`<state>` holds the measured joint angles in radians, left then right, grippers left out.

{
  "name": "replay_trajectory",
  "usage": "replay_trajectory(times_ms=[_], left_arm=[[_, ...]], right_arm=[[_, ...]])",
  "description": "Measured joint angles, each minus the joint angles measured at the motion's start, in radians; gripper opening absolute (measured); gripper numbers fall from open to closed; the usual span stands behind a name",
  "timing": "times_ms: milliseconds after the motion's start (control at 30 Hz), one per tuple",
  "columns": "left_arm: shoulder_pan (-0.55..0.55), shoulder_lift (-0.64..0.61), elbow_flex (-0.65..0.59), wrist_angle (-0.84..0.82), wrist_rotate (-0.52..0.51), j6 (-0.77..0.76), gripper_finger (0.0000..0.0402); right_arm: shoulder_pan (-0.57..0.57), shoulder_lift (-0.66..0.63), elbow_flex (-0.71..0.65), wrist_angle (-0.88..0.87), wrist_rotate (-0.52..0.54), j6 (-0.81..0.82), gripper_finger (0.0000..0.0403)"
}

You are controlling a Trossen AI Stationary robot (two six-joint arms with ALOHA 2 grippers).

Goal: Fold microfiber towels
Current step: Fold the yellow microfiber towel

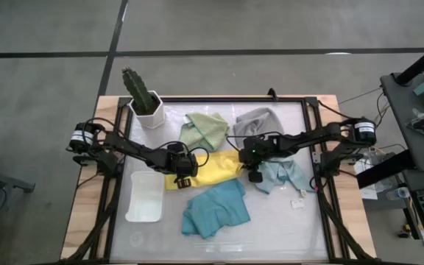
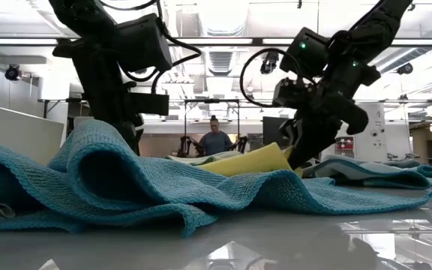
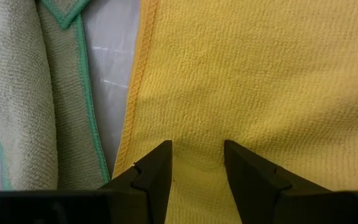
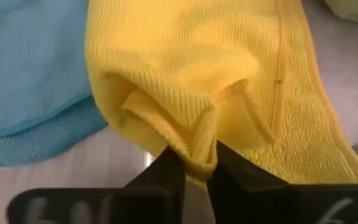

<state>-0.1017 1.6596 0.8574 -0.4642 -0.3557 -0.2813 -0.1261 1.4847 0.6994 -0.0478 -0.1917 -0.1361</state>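
Right gripper (image 4: 193,163) is pinching a bunched corner of the yellow towel (image 1: 205,170); left gripper (image 3: 197,163) is resting slightly open on it.

The yellow towel (image 1: 206,170) lies mid-table, one bunched corner lifted, seemingly pinched up. The sage green towel (image 1: 205,129) and grey towel (image 1: 260,120) lie crumpled behind it; the pale blue towel (image 1: 284,175) lies beside it and the teal towel (image 1: 216,209) rumpled in front.

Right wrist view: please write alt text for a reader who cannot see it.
The right claw pinches a bunched corner of the yellow towel, which fills most of the view. A teal towel lies beside it on the white table.
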Motion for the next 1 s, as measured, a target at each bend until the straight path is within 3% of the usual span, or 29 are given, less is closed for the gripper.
replay_trajectory(times_ms=[267,433,667,1000], left_arm=[[0.001,0.004,0.001,-0.008,0.0,-0.001,0.0134],[0.001,0.004,0.001,-0.012,0.0,-0.002,0.0134],[0.003,0.005,0.001,-0.021,-0.003,-0.001,0.0134],[0.004,-0.004,0.003,-0.025,0.006,0.0,0.0134]], right_arm=[[0.001,-0.012,0.002,-0.023,0.008,0.037,0.0013],[0.002,-0.035,0.009,-0.144,0.008,0.021,0.0012],[0.008,-0.13,0.009,-0.355,-0.003,0.039,0.0015],[0.011,-0.274,0.008,-0.388,-0.052,0.172,0.0015]])
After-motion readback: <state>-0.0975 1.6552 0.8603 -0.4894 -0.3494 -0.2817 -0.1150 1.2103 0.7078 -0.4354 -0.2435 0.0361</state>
